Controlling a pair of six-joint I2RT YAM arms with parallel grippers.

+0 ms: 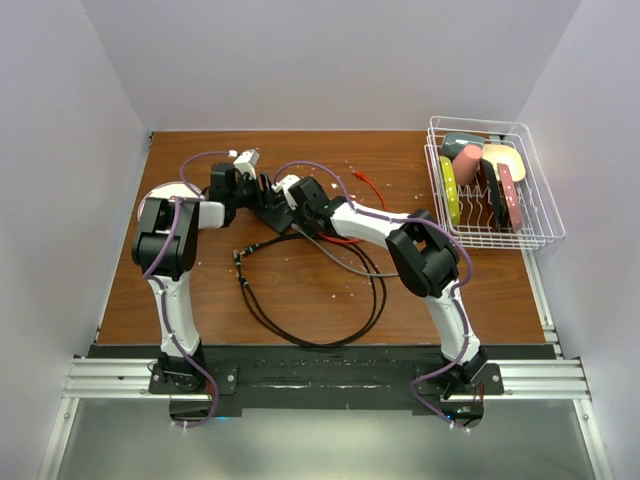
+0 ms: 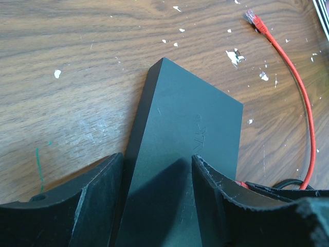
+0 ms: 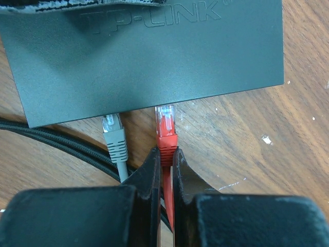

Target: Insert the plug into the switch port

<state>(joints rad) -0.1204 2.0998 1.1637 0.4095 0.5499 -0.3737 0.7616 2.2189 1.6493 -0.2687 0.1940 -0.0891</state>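
Overhead: places a flat black rectangular switch box [image 1: 272, 212] on the brown wooden table [image 1: 480, 290], left of centre, toward the far edge.

Left wrist: shows the left gripper [image 2: 157, 157] part open at the box, one finger by its left side and the other over its top face.

Right wrist: shows the right gripper [image 3: 165, 150] pinched tight on the boot of a red clear-tipped cable plug [image 3: 166, 123], nose at the box's near edge, just beside a grey plug [image 3: 114, 135]. Hides the switch port under that edge. Judged mid-insertion, seating unclear. Next: push straight in, keeping the plug square and the box still.
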